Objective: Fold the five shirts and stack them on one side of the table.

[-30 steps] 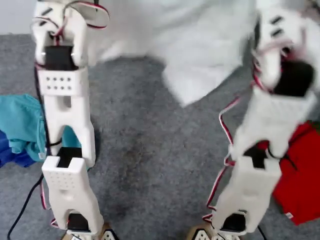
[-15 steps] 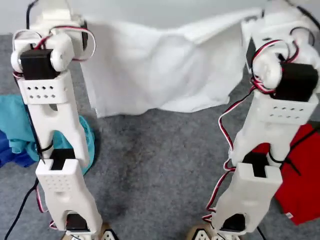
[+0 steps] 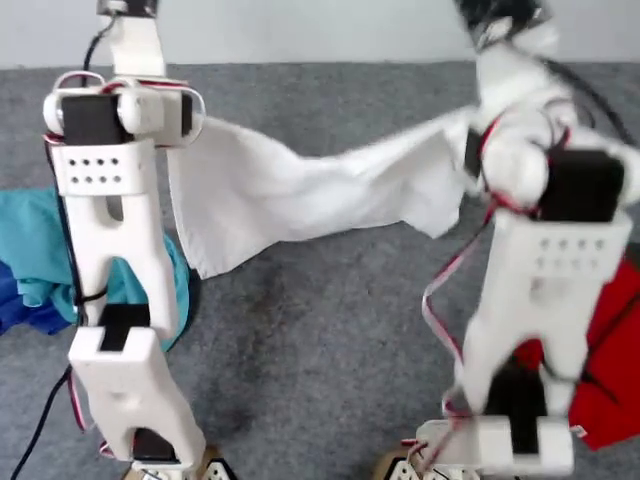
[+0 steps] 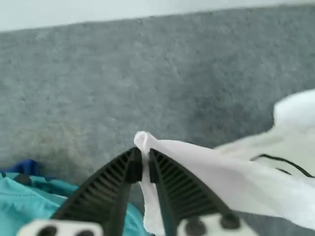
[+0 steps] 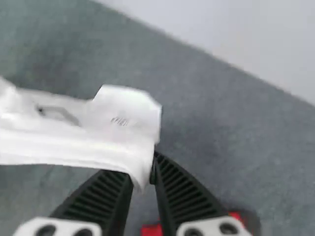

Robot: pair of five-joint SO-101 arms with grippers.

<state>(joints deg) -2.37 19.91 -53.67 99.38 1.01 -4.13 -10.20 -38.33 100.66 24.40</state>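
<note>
Four shirts visible: one white cloth shirt (image 3: 300,190), one teal shirt (image 3: 35,245), one dark blue shirt (image 3: 20,310), one red shirt (image 3: 610,390). White cloth shirt is stretched across the upper middle, above the grey carpeted table (image 3: 320,340). Left jaws pinch one corner of it, right jaws pinch a folded edge. Faint mark on the fabric by the right jaws, too blurred to read. Teal and dark blue are cut off at the left edge. Red is lower right, partly hidden behind the right arm (image 3: 555,270).

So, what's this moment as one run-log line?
left gripper: shut on white shirt | right gripper: shut on white shirt | shirt stretched between them
</note>
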